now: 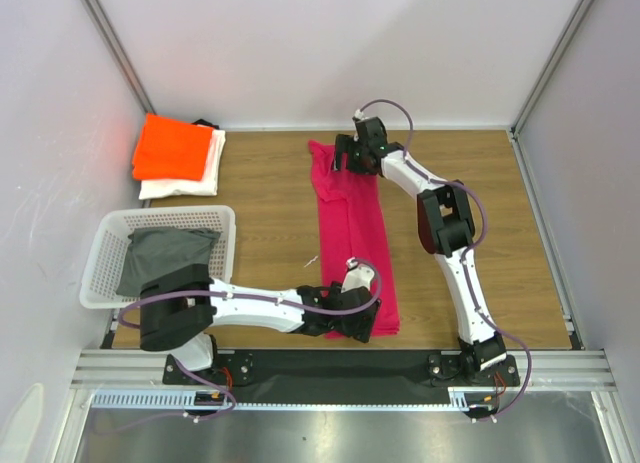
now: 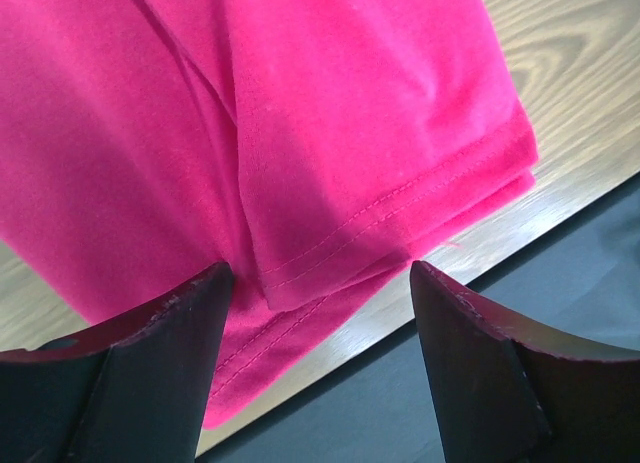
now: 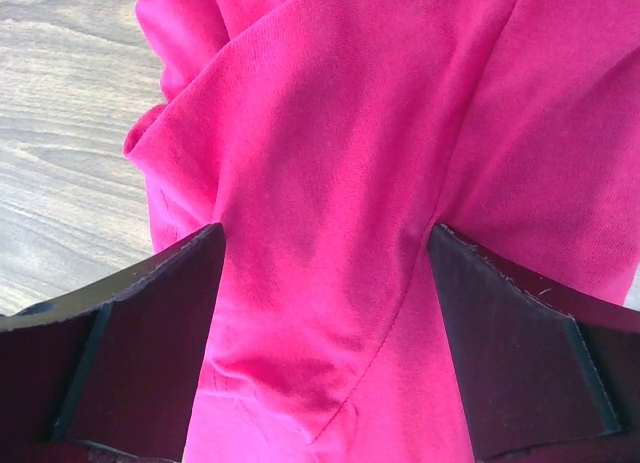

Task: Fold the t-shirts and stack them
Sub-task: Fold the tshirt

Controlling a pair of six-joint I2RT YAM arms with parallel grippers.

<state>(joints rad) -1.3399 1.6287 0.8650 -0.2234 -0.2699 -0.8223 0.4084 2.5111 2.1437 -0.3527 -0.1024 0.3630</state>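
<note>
Top external: left end effector (image 2: pixel 315 273) and right end effector (image 3: pixel 325 233), both spread wide, over the pink t-shirt (image 1: pixel 350 218)

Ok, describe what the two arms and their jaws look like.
The left arm and right arm look alike: white link shells, bulky black joint housings and black bases. A thin lilac cable loops along each. The jaws are dark, wedge-shaped blocks with scuffed, pale-flecked edges. No markings are readable.
</note>
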